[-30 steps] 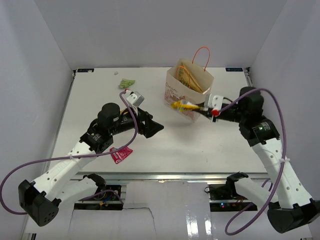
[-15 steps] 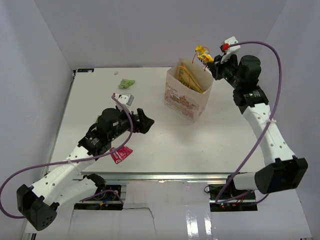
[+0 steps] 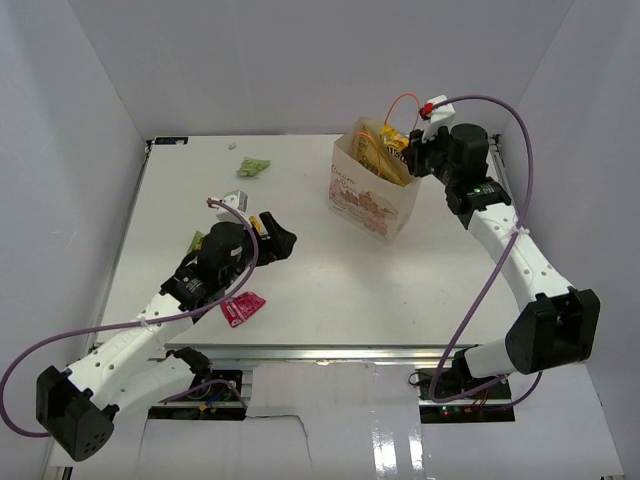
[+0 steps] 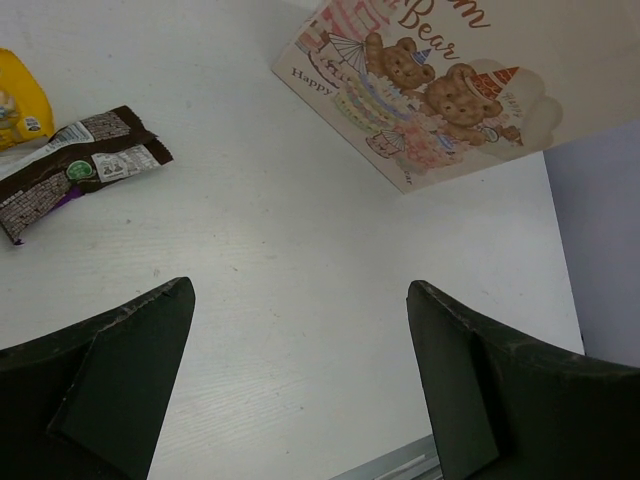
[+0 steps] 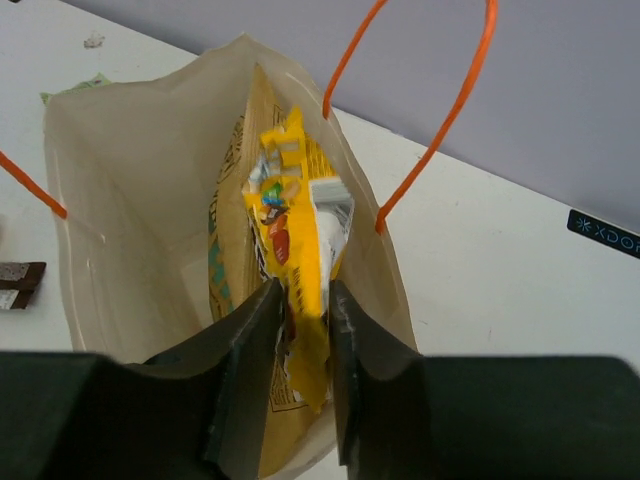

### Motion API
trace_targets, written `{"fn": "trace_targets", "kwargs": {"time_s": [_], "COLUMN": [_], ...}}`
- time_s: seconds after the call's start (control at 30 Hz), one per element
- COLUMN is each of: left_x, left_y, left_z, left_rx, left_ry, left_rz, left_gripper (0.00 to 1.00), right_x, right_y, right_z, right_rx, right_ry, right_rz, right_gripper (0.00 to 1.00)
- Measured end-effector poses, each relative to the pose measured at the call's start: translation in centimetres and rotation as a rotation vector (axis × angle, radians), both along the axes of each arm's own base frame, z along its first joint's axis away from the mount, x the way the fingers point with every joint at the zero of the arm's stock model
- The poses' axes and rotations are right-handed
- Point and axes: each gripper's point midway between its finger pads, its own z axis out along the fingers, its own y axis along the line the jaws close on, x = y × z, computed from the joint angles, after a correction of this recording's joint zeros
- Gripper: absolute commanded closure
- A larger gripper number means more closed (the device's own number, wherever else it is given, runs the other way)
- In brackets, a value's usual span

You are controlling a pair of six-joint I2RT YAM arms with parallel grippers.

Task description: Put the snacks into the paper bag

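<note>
The cream paper bag (image 3: 372, 190) with orange handles (image 5: 440, 120) stands upright at the back middle of the table. My right gripper (image 3: 405, 150) is opening to let go of a yellow packet (image 5: 295, 235) in the bag's open mouth (image 5: 90, 160). A large yellow chip bag (image 5: 228, 260) stands inside the paper bag. My left gripper (image 3: 282, 240) is open and empty above the table, left of the bag; its view shows the bag's bear print (image 4: 440, 90). A dark brown packet (image 4: 75, 165) and a yellow packet (image 4: 18, 108) lie near it.
A green packet (image 3: 254, 166) lies at the back left. A magenta packet (image 3: 242, 308) lies near the front edge by the left arm. White walls close in the table on three sides.
My right gripper has carried the yellow packet up from beside the bag, over it, then down into its mouth. My left gripper has drawn back to the left.
</note>
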Motion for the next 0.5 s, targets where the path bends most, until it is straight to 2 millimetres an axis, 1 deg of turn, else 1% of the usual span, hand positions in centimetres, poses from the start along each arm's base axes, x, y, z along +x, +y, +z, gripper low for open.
{"fn": "trace_targets", "kwargs": {"time_s": [0.03, 0.17, 0.3, 0.33, 0.37, 0.43, 0.5], "left_x": [0.1, 0.4, 2.0, 2.6, 3.0, 3.9, 4.4], "left_y": [0.2, 0.7, 0.3, 0.2, 0.1, 0.1, 0.3], "left_z": [-0.1, -0.8, -0.9, -1.1, -1.3, -2.1, -3.6], "left_rx": [0.007, 0.077, 0.204, 0.245, 0.288, 0.391, 0.511], "left_ry": [0.003, 0.025, 0.058, 0.066, 0.071, 0.08, 0.088], "left_rz": [0.011, 0.015, -0.023, -0.04, -0.061, -0.111, -0.177], "left_gripper": [0.02, 0.02, 0.02, 0.02, 0.02, 0.05, 0.07], "right_x": [0.0, 0.0, -0.5, -1.0, -1.6, -3.1, -5.4], "right_y": [-0.1, -0.3, -0.5, -0.4, -0.3, -0.2, -0.1], "right_z": [-0.3, -0.9, 0.1, 0.6, 1.1, 2.2, 3.4], "right_rx": [-0.003, -0.01, -0.007, -0.005, -0.006, -0.017, -0.045], "right_ry": [0.004, 0.011, -0.011, -0.018, -0.027, -0.05, -0.085], "right_rz": [-0.006, -0.017, -0.007, 0.01, 0.041, 0.114, 0.228], "right_gripper": [0.58, 0.39, 0.27, 0.24, 0.19, 0.17, 0.16]}}
